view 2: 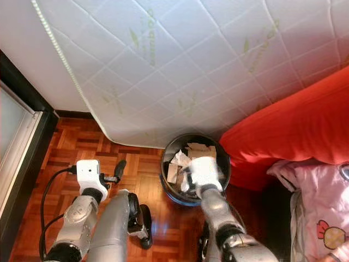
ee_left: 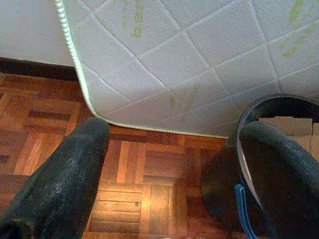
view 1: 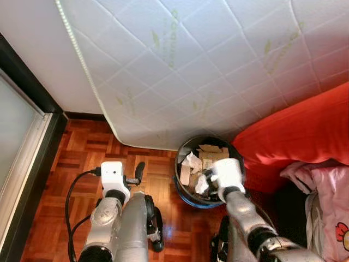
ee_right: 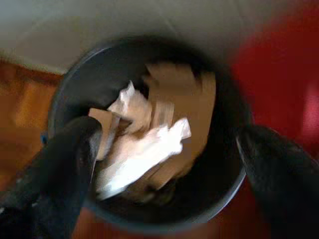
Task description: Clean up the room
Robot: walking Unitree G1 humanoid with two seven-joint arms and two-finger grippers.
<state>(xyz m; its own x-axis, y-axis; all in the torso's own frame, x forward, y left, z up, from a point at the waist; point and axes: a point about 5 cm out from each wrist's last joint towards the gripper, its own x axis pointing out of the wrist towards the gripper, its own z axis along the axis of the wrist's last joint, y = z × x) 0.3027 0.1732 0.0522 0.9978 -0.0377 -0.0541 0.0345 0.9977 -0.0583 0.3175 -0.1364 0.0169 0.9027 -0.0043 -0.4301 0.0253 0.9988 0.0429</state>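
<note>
Black and round, the bin (view 1: 188,191) stands on the parquet floor (view 1: 82,158), just near of the white mattress (view 1: 207,60) and left of the red cover (view 1: 305,131). We see cardboard (ee_right: 184,99) and crumpled paper (ee_right: 144,154) inside it. Our right gripper (ee_right: 164,169) hangs over the bin with its fingers spread wide, gripping nothing. Our left gripper (ee_left: 174,164) sits left of the bin, above the floor, fingers also wide apart and bare.
</note>
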